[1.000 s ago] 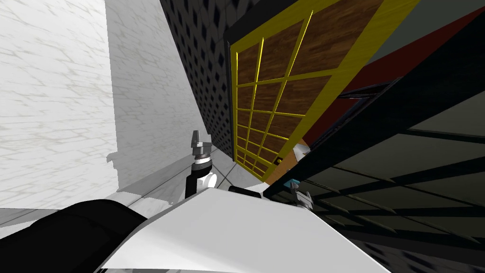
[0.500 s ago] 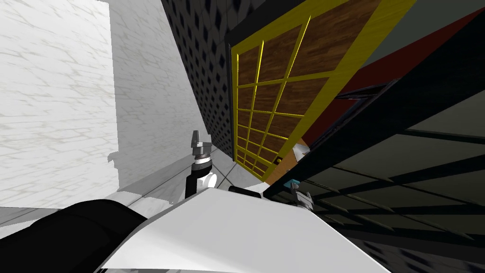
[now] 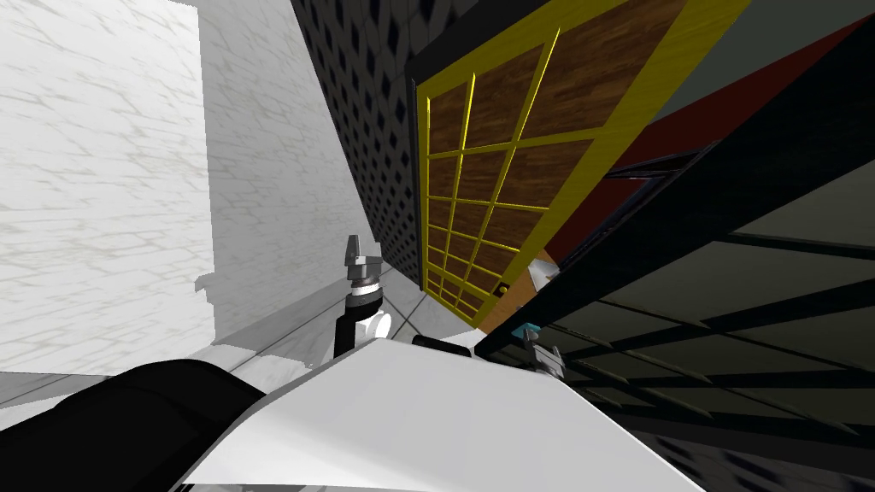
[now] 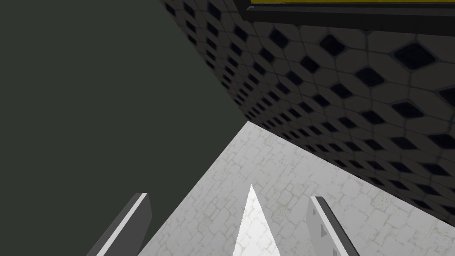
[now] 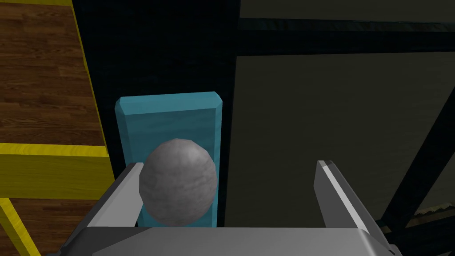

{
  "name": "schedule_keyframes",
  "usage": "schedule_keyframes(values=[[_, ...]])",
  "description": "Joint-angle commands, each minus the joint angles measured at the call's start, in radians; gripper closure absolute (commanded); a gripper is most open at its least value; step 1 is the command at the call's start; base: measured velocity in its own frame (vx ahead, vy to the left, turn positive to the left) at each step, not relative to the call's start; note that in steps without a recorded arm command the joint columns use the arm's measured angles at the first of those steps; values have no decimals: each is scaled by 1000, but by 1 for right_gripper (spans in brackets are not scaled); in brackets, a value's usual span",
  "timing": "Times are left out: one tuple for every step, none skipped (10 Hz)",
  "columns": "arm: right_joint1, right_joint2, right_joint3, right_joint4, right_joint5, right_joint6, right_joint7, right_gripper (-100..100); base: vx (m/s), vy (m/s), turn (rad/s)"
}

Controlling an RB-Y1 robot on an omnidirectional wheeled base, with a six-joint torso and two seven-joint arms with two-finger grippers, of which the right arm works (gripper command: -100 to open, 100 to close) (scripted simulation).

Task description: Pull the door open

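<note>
A black-framed door with dark panes stands swung out on my right. On its edge is a teal plate carrying a round grey knob. My right gripper is open around the knob: one finger touches the knob's side, the other stands well apart from it. In the head view the right gripper sits just under the teal plate. My left gripper is raised in front of my chest, and its fingers are open with nothing between them.
A yellow lattice frame over brown wood lies beyond the door's edge. A dark wall with diamond tiles runs beside it, and a white marbled wall stands to the left. Pale floor tiles lie below.
The head view has shifted very slightly, with the white wall's edge drifting right. Both arms and the door look unmoved.
</note>
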Motion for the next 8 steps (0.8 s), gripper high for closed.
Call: schedule_keyframes(values=[[32,-30,-29,16,-20,22,6,100,3,9,-36],[26,-15,16,-57,10,8,1,100,-118,-15,186],[27,-23,29,-62,19,1,-10,100,-181,-39,314],[28,-33,43,-68,29,-7,-23,100,-213,-59,184],[30,-43,60,-74,40,-15,-37,100,-224,-43,132],[31,-53,77,-81,53,-24,-53,100,-234,-41,155],[33,-64,95,-89,65,-33,-68,100,-222,-79,162],[34,-75,112,-96,78,-43,-84,100,-219,-73,184]])
